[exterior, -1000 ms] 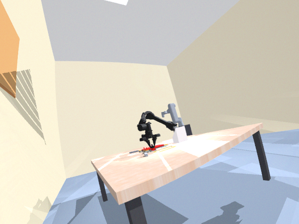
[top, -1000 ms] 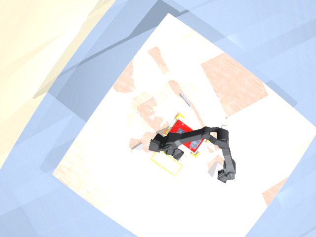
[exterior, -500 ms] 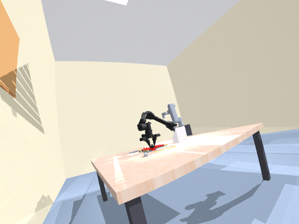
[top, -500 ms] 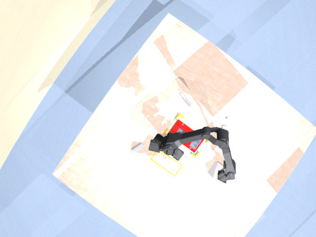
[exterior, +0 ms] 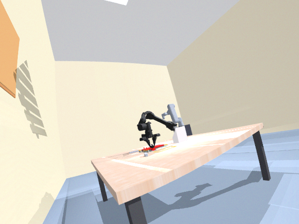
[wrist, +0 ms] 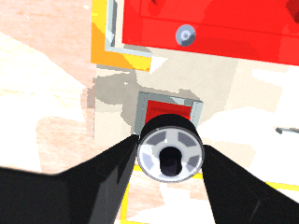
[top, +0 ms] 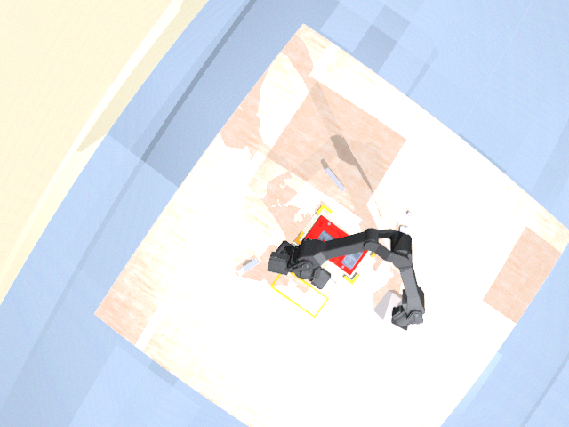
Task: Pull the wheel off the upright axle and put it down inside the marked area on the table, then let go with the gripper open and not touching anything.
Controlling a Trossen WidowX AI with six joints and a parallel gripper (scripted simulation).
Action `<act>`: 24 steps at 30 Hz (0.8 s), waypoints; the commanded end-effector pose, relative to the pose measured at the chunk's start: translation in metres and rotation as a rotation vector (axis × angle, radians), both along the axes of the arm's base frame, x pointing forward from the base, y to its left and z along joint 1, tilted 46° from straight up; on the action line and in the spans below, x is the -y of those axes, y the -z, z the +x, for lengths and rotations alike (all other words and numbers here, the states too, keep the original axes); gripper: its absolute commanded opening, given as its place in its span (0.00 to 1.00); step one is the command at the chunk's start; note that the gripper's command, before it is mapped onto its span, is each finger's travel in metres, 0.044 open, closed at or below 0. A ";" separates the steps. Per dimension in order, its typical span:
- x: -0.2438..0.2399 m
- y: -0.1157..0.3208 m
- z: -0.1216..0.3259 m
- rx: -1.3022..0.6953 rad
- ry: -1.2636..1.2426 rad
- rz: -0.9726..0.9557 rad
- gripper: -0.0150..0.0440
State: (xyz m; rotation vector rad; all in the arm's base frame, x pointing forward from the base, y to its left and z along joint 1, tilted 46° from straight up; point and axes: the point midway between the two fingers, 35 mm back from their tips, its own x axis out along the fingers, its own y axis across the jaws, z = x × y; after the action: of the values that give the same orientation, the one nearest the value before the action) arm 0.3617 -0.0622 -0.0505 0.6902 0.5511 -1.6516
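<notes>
Wheel (wrist: 171,155) hiding most of the axle under it, gripper (top: 287,262) covering the wheel from above, red board (wrist: 210,21) cut off at the top edge

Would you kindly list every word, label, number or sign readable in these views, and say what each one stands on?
None: no view shows a readable word, number or brand.
Wheel, between the gripper fingers: plain spokes only.
Red plate: unlettered.
Yellow outline on the table: a bare marking, no text.
</notes>
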 end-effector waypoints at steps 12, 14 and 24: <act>-0.007 -0.005 0.001 0.000 -0.006 0.001 0.25; -0.007 -0.006 0.001 0.000 -0.007 0.001 0.25; -0.010 -0.008 0.001 0.001 -0.008 0.001 0.25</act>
State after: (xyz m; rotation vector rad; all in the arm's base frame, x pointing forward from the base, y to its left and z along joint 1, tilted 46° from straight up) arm 0.3626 -0.0620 -0.0489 0.6958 0.5450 -1.6593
